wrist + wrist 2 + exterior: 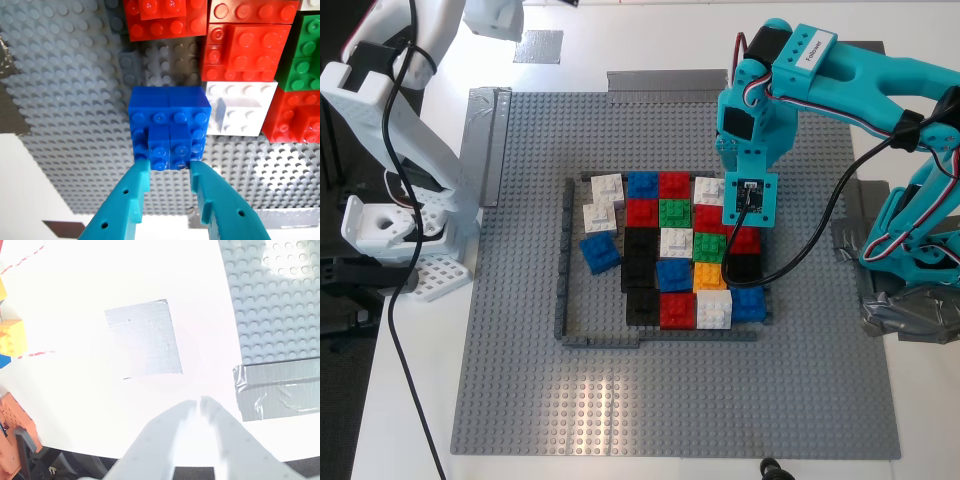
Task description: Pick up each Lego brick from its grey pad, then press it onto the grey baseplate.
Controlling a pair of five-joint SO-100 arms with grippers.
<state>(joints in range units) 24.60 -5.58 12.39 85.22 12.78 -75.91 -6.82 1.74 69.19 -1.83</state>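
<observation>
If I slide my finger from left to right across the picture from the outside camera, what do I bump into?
White arm → strip of silver tape → loose blue brick → black bricks → green brick → my first gripper, teal → crumpled tape.

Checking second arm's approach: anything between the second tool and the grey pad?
Nothing: in the second wrist view only bare white table separates my second tool from the empty grey pad.

Exterior overhead; first wrist view close above baseplate (670, 400), second above white table beside its edge.
</observation>
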